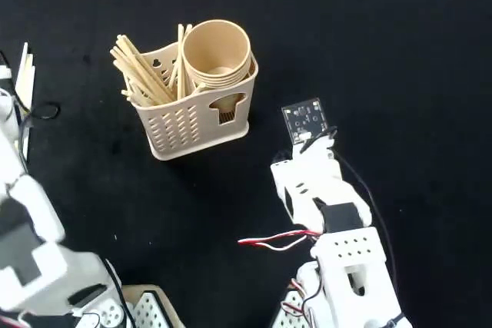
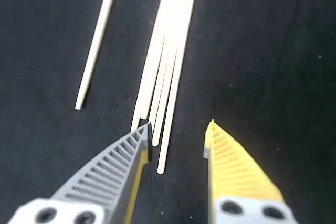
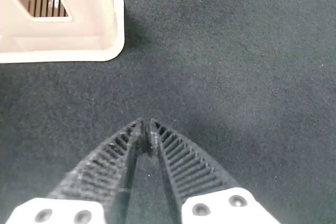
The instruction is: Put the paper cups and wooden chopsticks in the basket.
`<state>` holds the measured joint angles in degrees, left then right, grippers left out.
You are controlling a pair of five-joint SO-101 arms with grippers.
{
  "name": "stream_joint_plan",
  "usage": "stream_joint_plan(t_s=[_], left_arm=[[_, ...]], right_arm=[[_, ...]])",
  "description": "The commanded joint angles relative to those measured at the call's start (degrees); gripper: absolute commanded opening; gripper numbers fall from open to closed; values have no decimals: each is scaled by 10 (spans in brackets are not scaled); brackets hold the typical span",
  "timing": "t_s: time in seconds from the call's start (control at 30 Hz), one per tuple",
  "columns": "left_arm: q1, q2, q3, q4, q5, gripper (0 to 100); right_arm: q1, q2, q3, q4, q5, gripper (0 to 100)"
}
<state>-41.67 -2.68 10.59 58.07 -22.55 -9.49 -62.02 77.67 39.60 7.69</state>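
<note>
- The table is covered with a black cloth, and all things lie on it.
- The right arm is white and stands at the near edge, to the right of the basket and apart from it.
- The left arm is at the far left side of the table, near the edge of the high view.
- The basket is beige with small slots in its wall. It stands upright in the middle of the table and has two compartments. One corner of it also appears in the right wrist view.
- The paper cups are stacked one inside another and stand upright in the right compartment of the basket.
- Many chopsticks lean in the left compartment, and a few stand just beside the cups.
- The loose chopsticks lie side by side on the cloth at the left edge of the table, well apart from the basket. A single chopstick lies near them, a little to the side.
- The left gripper has its fingers partly open and holds nothing. The grey fingertip is at the ends of the loose chopsticks, and the end of one lies between the two fingers.
- The right gripper has its fingers pressed together with nothing between them, over bare cloth near the basket.
</note>
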Motion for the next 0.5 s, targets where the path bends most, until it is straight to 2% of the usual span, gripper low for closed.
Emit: stream_joint_plan(t_s=[0.0,0.47], left_arm=[[5,112,-194,79,-4,177],[16,562,-778,294,-9,177]], right_arm=[[-4,-7,-4,-11,4,15],[-4,-7,-4,-11,4,15]])
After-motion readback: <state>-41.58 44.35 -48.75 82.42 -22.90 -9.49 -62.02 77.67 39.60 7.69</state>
